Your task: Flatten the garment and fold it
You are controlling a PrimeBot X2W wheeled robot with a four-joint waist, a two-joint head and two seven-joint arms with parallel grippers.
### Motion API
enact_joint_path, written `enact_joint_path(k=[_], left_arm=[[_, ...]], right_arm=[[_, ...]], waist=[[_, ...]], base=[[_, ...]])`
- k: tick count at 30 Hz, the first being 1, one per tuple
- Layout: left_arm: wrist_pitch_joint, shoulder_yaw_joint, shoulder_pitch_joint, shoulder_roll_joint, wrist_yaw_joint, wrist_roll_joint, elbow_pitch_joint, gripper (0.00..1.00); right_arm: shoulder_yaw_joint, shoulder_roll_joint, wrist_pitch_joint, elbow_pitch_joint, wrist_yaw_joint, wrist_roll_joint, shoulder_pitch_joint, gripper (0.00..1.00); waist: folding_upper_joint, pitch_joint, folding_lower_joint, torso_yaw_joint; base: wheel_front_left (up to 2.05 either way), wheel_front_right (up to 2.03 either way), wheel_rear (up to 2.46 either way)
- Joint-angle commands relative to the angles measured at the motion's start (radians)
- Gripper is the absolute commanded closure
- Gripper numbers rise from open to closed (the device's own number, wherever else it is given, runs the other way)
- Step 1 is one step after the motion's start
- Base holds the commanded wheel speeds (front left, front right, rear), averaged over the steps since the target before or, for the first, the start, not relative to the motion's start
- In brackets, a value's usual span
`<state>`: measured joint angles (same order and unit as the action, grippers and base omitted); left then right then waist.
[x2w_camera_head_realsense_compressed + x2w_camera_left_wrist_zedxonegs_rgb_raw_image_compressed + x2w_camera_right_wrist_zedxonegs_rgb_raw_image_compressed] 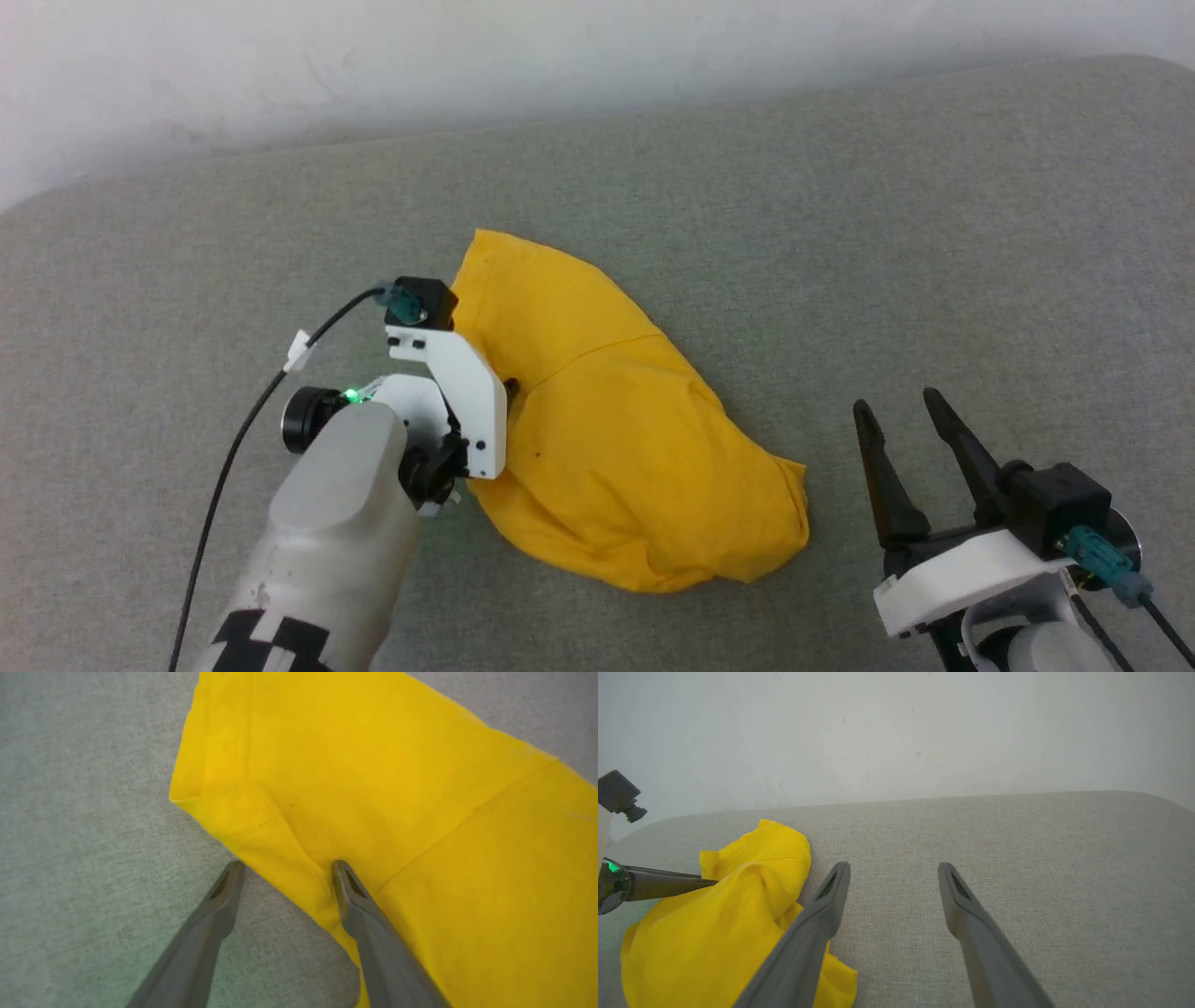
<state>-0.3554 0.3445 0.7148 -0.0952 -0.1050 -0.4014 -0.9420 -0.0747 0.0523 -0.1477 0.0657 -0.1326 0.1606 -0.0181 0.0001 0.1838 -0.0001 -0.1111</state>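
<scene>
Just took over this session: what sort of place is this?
Likely an indoor lab or test room: a grey fabric-covered surface with rounded corners, a plain white wall behind it, a crumpled yellow T-shirt on it.

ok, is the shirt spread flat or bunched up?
Bunched: the garment lies as a rumpled heap on the grey surface, with its cloth doubled over itself.

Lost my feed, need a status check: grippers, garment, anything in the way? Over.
Left gripper open, straddling edge of garment. Right gripper open, empty, apart from it. Garment bunched, not flattened. No obstacle seen on grey surface.
</scene>
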Motion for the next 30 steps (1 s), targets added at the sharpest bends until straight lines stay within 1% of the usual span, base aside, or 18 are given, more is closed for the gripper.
enact_joint_path(k=[1,2,3,5,8,11,14,16,18,20,22,26,28,30], left_arm=[[-0.023,0.016,-0.019,0.018,-0.013,-0.016,-0.036,0.65],[-0.028,0.026,-0.016,0.022,-0.016,-0.023,-0.047,1.0],[-0.025,0.036,-0.015,0.026,-0.019,-0.028,-0.053,1.0],[0.023,0.049,-0.006,0.029,-0.022,-0.03,-0.047,1.0],[0.13,0.051,0.008,0.019,-0.023,-0.023,-0.017,1.0],[0.244,0.018,0.003,-0.004,-0.014,-0.037,0.048,1.0],[0.314,-0.014,-0.034,-0.038,0.01,-0.047,0.154,1.0],[0.337,-0.032,-0.094,-0.072,0.044,-0.045,0.25,1.0],[0.331,-0.052,-0.188,-0.109,0.083,-0.049,0.362,1.0],[0.307,-0.078,-0.311,-0.143,0.137,-0.057,0.484,1.0],[0.269,-0.111,-0.457,-0.167,0.201,-0.075,0.603,1.0],[0.188,-0.175,-0.751,-0.183,0.324,-0.125,0.794,1.0],[0.162,-0.197,-0.859,-0.188,0.363,-0.143,0.85,1.0],[0.134,-0.206,-0.928,-0.181,0.38,-0.167,0.888,1.0]], right_arm=[[-0.001,-0.002,-0.007,0.004,0.002,0.008,-0.016,0.0],[0.0,-0.002,-0.008,0.006,0.002,0.007,-0.017,0.0],[0.0,-0.002,-0.008,0.009,0.002,0.007,-0.017,0.0],[0.003,-0.002,-0.008,0.013,0.002,0.009,-0.016,0.0],[0.01,-0.002,-0.01,0.015,0.002,0.011,-0.007,0.0],[0.016,-0.002,-0.009,0.02,0.002,0.012,0.007,0.0],[0.032,-0.002,-0.01,0.021,0.002,0.015,0.02,0.0],[0.034,-0.002,-0.014,0.023,0.002,0.019,0.026,0.0],[0.033,-0.002,-0.016,0.024,0.002,0.024,0.031,0.0],[0.034,-0.002,-0.019,0.024,0.002,0.026,0.037,0.0],[0.034,-0.002,-0.02,0.027,0.002,0.027,0.041,0.0],[0.038,-0.002,-0.022,0.029,0.002,0.026,0.054,0.0],[0.048,-0.002,-0.021,0.028,0.002,0.026,0.064,0.0],[0.06,-0.002,-0.02,0.026,0.002,0.025,0.072,0.0]], waist=[[-0.0001,0.001,0.0001,-0.002],[-0.0001,-0.001,0.0001,-0.002],[-0.0001,-0.004,0.0001,-0.001],[-0.0001,-0.011,0.0001,0.003],[-0.0001,-0.027,0.0001,0.018],[-0.0001,-0.048,0.0001,0.037],[-0.0001,-0.059,0.0001,0.064],[-0.0001,-0.069,0.0001,0.079],[-0.0001,-0.078,0.0001,0.089],[-0.0001,-0.086,0.0001,0.096],[-0.0001,-0.094,0.0001,0.099],[-0.0001,-0.109,0.0001,0.107],[-0.0001,-0.116,0.0001,0.117],[-0.0001,-0.122,0.0001,0.129]], base=[[0.0,0.0,0.0],[0.0,0.0,0.0],[0.0,0.0,0.0],[0.0,0.0,0.0],[0.0,0.0,0.0],[0.0,0.0,0.0],[0.0,0.0,0.0],[0.0,0.0,0.0],[0.0,0.0,0.0],[0.0,0.0,0.0],[0.0,0.0,0.0],[0.0,0.0,0.0],[0.0,0.0,0.0],[0.0,0.0,0.0]])
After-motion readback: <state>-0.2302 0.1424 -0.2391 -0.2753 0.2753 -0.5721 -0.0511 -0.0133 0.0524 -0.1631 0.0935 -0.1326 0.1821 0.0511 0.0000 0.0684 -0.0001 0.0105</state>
